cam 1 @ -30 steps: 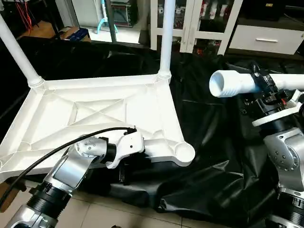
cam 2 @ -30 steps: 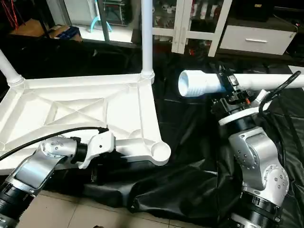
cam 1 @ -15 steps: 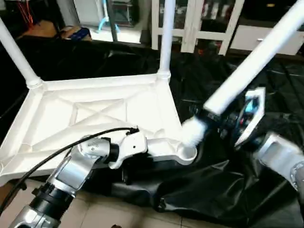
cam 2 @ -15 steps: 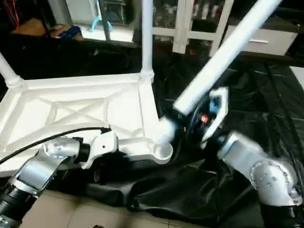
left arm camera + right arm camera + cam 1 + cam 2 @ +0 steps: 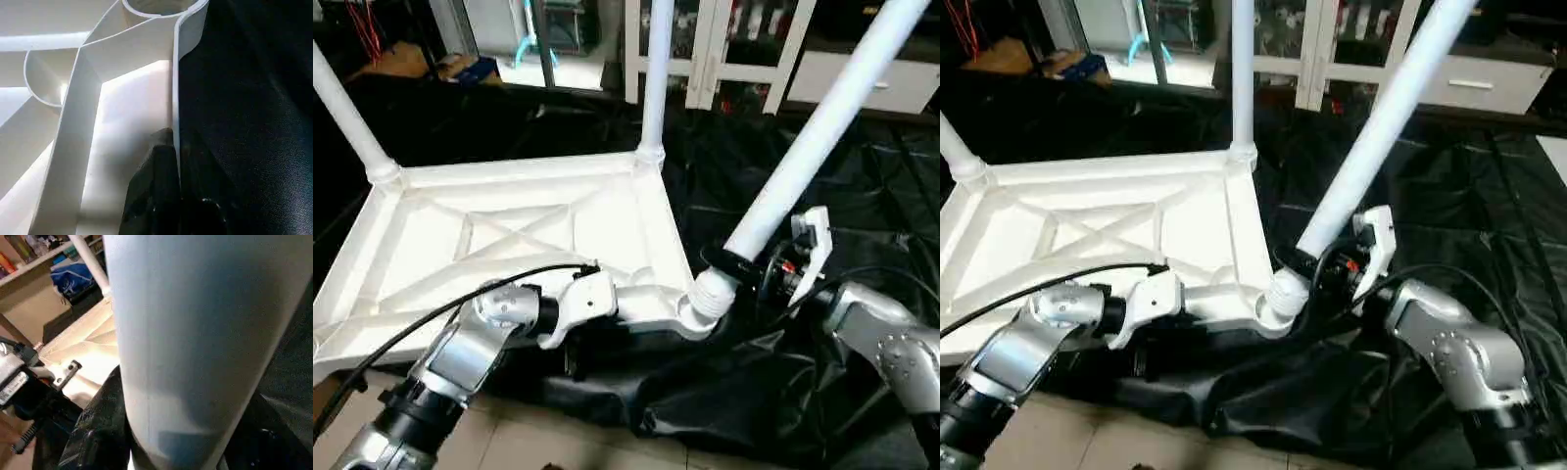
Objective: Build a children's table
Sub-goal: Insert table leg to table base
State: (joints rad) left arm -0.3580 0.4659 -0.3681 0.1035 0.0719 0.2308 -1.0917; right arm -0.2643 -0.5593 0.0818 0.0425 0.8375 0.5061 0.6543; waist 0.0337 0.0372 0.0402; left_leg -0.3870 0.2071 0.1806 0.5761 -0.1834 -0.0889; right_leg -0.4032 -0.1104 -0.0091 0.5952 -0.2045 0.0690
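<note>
From the head cameras we see the white table top (image 5: pixel 519 240) lying upside down on a black sheet (image 5: pixel 754 392), its X-ribbed underside facing up. Two legs already stand in the far corner sockets: one at the far left (image 5: pixel 347 113) and one at the far right (image 5: pixel 655 78). A third leg (image 5: pixel 813 137) leans steeply, and its ribbed lower end sits at the near right corner socket (image 5: pixel 695 318); we cannot tell how deep it is inserted. The right tool (image 5: pixel 1317 269) is closed around this third leg just above the ribbed end, with its black fingers on both sides of the tube. The right wrist view adds a close look: the tube passes between the dark fingers (image 5: pixel 98 426), and behind it the table top and the left arm are visible. The left tool (image 5: pixel 177 161) is closed tightly on the near rim of the table top; the left wrist view shows what the head views hide, namely one black finger on each side of the thin rim wall, with the corner socket further along. The black sheet covers the floor under the table top, and pale tiles (image 5: pixel 558 441) show at its near edge. Behind stands a white cabinet with glass doors (image 5: pixel 724 44).
</note>
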